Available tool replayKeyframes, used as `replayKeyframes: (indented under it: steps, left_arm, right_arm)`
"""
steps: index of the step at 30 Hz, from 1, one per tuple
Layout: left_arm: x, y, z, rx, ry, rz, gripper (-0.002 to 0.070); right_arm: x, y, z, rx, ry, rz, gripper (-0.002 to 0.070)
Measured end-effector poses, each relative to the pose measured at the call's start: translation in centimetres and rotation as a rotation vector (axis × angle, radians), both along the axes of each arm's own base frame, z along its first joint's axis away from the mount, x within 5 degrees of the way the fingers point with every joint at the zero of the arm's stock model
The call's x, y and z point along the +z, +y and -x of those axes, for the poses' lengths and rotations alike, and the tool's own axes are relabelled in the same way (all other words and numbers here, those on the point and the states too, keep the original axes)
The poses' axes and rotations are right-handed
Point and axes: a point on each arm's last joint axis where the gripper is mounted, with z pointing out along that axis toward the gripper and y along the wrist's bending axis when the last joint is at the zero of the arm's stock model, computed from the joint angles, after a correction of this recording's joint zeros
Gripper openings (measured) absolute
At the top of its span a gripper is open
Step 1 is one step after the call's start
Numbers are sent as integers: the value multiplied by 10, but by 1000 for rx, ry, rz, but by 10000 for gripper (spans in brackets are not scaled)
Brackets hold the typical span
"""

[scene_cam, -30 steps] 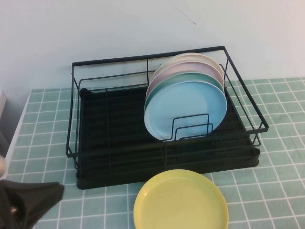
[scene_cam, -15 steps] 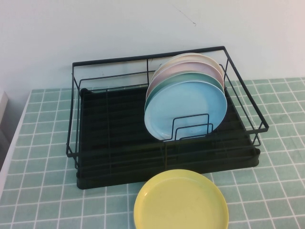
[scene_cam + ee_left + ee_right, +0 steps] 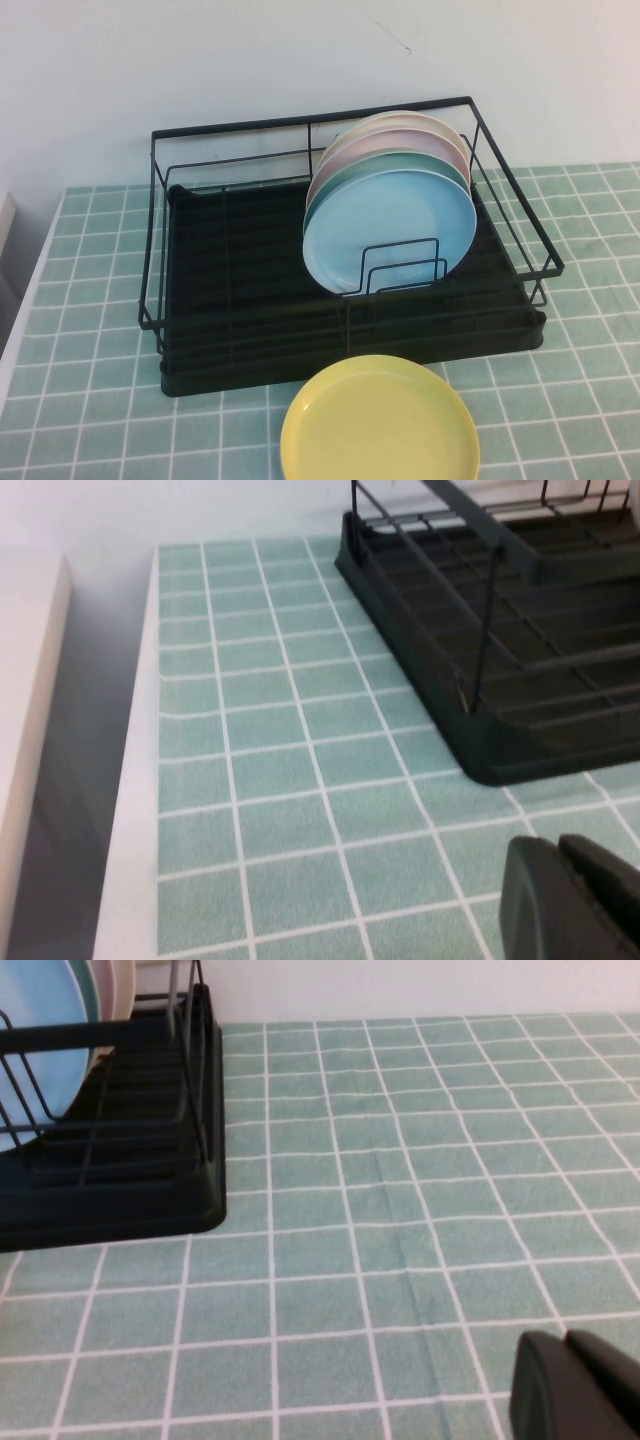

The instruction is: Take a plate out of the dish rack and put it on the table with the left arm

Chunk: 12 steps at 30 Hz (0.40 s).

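The yellow plate [image 3: 379, 422] lies flat on the green tiled table [image 3: 90, 400], just in front of the black dish rack [image 3: 250, 290]. The rack also shows in the left wrist view [image 3: 500, 670] and in the right wrist view [image 3: 110, 1180]. Neither arm shows in the high view. My left gripper [image 3: 560, 855] is shut and empty above the tiles near the rack's front left corner. My right gripper [image 3: 565, 1345] is shut and empty above the tiles to the right of the rack.
Several plates stand upright in the rack's right half, a light blue plate [image 3: 390, 230] at the front, with green, pink and cream ones behind. The table's white left edge [image 3: 130, 810] drops off beside a white surface [image 3: 25, 710].
The left arm, seen at the lower left of the high view one second ago, has drawn back out of that view. The yellow plate and the rack have not moved.
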Motion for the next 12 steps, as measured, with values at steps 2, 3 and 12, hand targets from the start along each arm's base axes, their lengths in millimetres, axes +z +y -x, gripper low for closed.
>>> replayKeyframes:
  steps: [2, 3, 12]
  left_arm:
    - [0, 0, 0, 0, -2, 0, -2]
    - [0, 0, 0, 0, -2, 0, -2]
    - [0, 0, 0, -7, -5, -25, -2]
  right_arm:
    - [0, 0, 0, 0, 0, 0, -1]
    - [0, 0, 0, 0, 0, 0, -1]
    - [0, 0, 0, 0, 0, 0, -1]
